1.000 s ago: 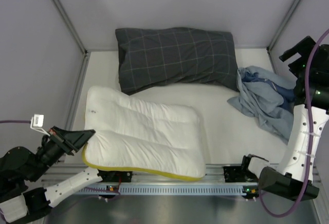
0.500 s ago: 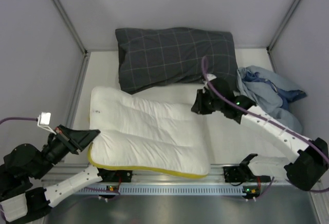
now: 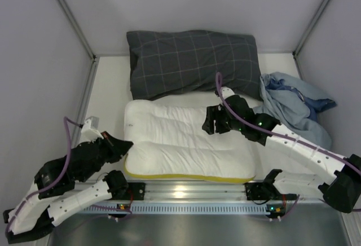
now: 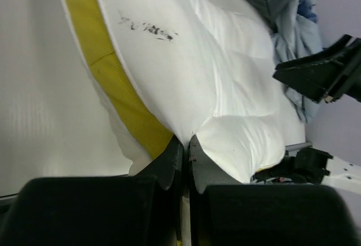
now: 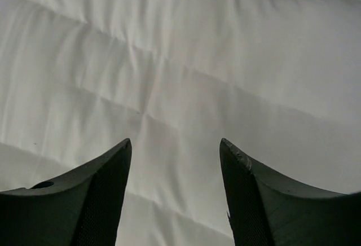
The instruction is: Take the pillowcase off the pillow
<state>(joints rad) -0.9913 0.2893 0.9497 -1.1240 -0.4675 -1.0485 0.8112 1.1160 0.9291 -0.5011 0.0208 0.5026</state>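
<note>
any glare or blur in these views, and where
Top external: sharp, with a bright reflection on the metal rail near the arm bases. Left wrist: the left gripper is dark and soft close to the lens, the table looks washed out. Right wrist: even light on the pillow, the right gripper dark and shadowed.

White table (image 3: 107,88) — three soft things lie on it. Dark grey checked pillow (image 3: 192,60) at the back. White pillow (image 3: 175,144), yellow-piped, just in front, near edge. Blue pillowcase (image 3: 293,108) crumpled at right — beside both.
</note>
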